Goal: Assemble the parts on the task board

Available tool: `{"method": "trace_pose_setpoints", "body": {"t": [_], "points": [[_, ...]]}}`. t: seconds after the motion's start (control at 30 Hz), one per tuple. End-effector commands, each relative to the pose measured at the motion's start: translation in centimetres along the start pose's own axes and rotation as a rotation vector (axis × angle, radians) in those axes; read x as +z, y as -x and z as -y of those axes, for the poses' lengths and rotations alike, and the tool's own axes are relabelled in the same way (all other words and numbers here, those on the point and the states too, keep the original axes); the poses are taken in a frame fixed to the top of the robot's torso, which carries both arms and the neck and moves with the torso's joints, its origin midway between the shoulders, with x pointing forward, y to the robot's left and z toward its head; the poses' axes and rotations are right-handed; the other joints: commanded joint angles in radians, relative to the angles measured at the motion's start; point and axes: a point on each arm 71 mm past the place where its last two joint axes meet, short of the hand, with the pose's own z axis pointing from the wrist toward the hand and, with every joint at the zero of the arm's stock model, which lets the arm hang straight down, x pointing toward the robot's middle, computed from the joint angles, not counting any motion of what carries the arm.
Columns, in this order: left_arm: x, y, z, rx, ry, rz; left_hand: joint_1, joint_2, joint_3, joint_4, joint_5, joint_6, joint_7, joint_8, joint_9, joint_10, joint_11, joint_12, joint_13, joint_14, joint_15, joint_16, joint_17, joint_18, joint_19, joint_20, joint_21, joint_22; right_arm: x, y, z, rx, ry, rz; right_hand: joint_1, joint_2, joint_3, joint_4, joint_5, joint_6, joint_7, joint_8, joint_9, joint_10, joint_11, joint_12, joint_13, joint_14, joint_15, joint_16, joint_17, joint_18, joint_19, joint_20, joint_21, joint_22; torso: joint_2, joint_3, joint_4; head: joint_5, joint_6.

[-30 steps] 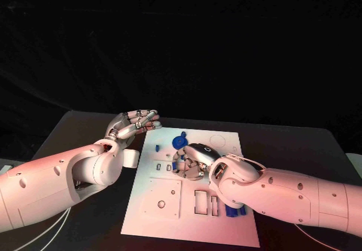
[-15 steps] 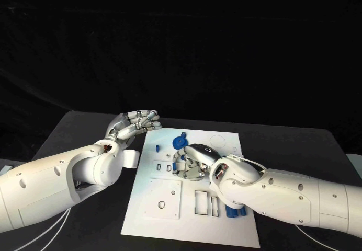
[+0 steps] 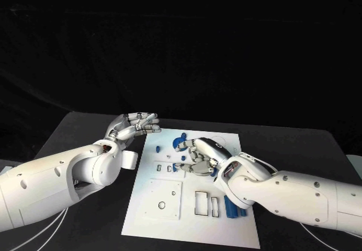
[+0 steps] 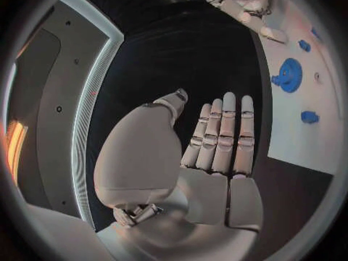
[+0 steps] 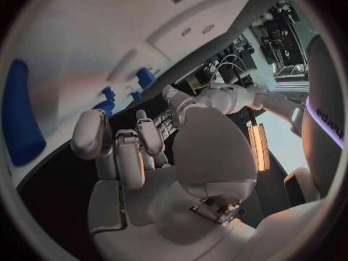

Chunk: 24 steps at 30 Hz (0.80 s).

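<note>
Now right hand (image 3: pixel 202 156) lifted off task board (image 3: pixel 192 219), fingers curled, empty; left hand (image 3: pixel 136 125) unchanged, open.

- One white task board (image 3: pixel 170 209) lies on one black desk (image 3: pixel 302 146).
- Two white arms reach in, each with one silver hand: left hand (image 3: pixel 137 124), right hand (image 3: pixel 198 155).
- Several small blue parts (image 3: pixel 181 142) sit on the board; some are hidden, so I can't give an exact count.

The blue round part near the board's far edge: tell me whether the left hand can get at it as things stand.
Probably yes. The left hand hovers empty just off the task board, and the blue round part lies near that edge with bare board between. The right hand works close beside it and might crowd the approach.
</note>
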Motion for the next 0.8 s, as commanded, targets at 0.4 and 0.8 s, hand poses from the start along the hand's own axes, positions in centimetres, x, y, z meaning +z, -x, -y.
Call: {"method": "trace_pose_setpoints", "body": {"t": [0.4, 0.8], "points": [[0.3, -0.5, -1.8, 0.309, 0.216, -0.250, -0.018, 0.010, 0.002, -0.003, -0.001, 0.067, -0.074, 0.039, 0.043, 0.225, -0.102, 0.124, 0.093, 0.424, -0.126, 0.757, 0.641, 0.013, 0.391, -0.172, 0.368, 0.180, -0.3, 9.0, 3.7, 0.468, -0.064, 0.210, 0.022, 0.030, 0.008, 0.007, 0.043, 0.025, -0.007, 0.029, 0.002, -0.009, -0.011, -0.004, -0.009, 0.052, -0.002, -0.010, 0.037, 0.016, -0.017, -0.006, -0.027, -0.019, -0.029, 0.0088, -0.0052, 0.008, -0.002], [1.2, -1.8, -2.0, 0.616, 0.483, -0.446, -0.034, 0.067, 0.017, 0.061, 0.001, -0.032, -0.063, 0.127, 0.126, 0.038, -0.099, 0.426, 0.377, 0.471, -0.125, 1.110, 1.100, -0.025, 0.515, -0.188, 0.696, 0.521, -1.4, 14.5, 6.9, 0.486, -0.172, 0.315, 0.020, 0.032, 0.009, 0.010, 0.048, 0.027, -0.007, 0.032, 0.002, -0.010, -0.012, -0.004, -0.010, 0.051, -0.003, -0.011, 0.034, 0.016, -0.018, -0.007, -0.030, -0.021, -0.042, 0.0182, -0.0094, 0.018, -0.018]]}}
